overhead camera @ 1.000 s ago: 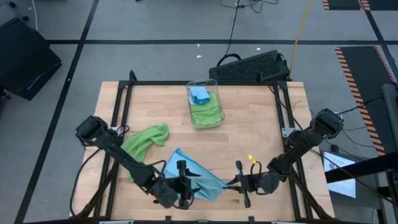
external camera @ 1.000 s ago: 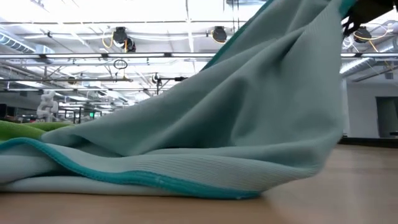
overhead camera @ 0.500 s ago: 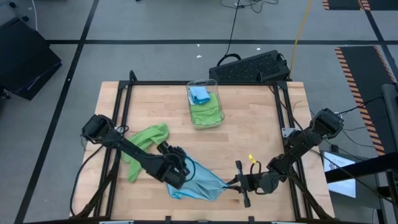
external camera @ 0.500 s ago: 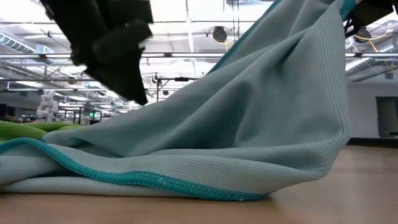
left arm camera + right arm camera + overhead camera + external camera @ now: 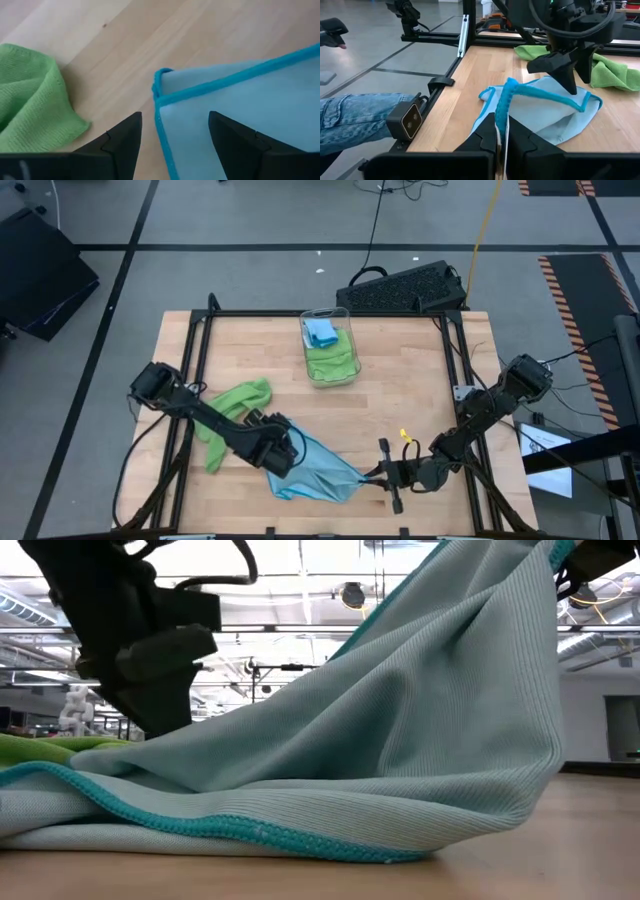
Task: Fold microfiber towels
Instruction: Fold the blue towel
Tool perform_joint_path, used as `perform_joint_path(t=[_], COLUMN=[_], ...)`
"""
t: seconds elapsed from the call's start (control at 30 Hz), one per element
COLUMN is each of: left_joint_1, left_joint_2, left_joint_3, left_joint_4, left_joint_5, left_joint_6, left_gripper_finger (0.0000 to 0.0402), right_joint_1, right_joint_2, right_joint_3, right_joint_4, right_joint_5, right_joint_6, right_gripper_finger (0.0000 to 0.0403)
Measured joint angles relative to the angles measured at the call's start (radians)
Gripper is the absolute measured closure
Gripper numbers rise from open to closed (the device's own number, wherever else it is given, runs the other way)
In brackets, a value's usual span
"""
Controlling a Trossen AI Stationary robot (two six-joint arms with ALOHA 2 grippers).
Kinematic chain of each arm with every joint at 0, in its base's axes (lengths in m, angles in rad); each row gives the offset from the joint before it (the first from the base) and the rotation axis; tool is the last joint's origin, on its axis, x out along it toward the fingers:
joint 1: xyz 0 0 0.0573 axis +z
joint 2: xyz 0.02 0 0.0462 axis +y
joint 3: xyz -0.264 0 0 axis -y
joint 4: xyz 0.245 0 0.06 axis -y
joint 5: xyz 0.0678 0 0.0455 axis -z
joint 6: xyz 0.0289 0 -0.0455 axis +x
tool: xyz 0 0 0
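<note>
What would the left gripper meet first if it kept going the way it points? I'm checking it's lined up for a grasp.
Probably the light blue towel: its teal-hemmed corner sits right between the open left gripper fingers, with the wooden table under it.

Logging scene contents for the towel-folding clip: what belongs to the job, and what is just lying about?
Job:
light blue towel
lime green towel
towels in the clear bin
left gripper
right gripper

Lying about:
black keyboard
small yellow object

bin (image 5: 330,348) sitting at counter's (image 5: 420,395) far middle, holding two towels | crumpled towel (image 5: 232,408) lying left | spread towel (image 5: 315,472) lying at near edge, between left tool (image 5: 285,452) and right tool (image 5: 372,473)
</note>
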Motion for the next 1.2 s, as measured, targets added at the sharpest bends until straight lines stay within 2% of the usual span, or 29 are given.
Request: perform_joint_path(t=[0.4, 0.53, 0.67, 0.87, 0.9, 1.2], left_joint_1=[0.037, 0.038, 0.038, 0.036, 0.034, 0.000], left_joint_2=[0.000, 0.000, 0.000, 0.000, 0.000, -0.029], left_joint_3=[-0.050, -0.053, -0.053, -0.053, -0.053, -0.053], left_joint_4=[0.007, 0.050, 0.115, 0.144, 0.145, 0.142], left_joint_5=[0.069, 0.109, 0.129, 0.140, 0.141, 0.098], left_joint_6=[-0.034, 0.017, 0.101, 0.201, 0.209, 0.236], left_gripper_finger=[0.0170, 0.0179, 0.0237, 0.0374, 0.0387, 0.0397], right_joint_1=[0.000, 0.000, 0.000, 0.000, 0.000, 0.000], right_joint_2=[0.000, 0.000, 0.000, 0.000, 0.000, 0.000], right_joint_3=[0.000, 0.000, 0.000, 0.000, 0.000, 0.000], right_joint_4=[0.000, 0.000, 0.000, 0.000, 0.000, 0.000], right_joint_5=[0.000, 0.000, 0.000, 0.000, 0.001, 0.003], right_joint_6=[0.000, 0.000, 0.000, 0.000, 0.000, 0.000], right_gripper_finger=[0.0397, 0.0397, 0.0397, 0.0397, 0.0397, 0.0397])
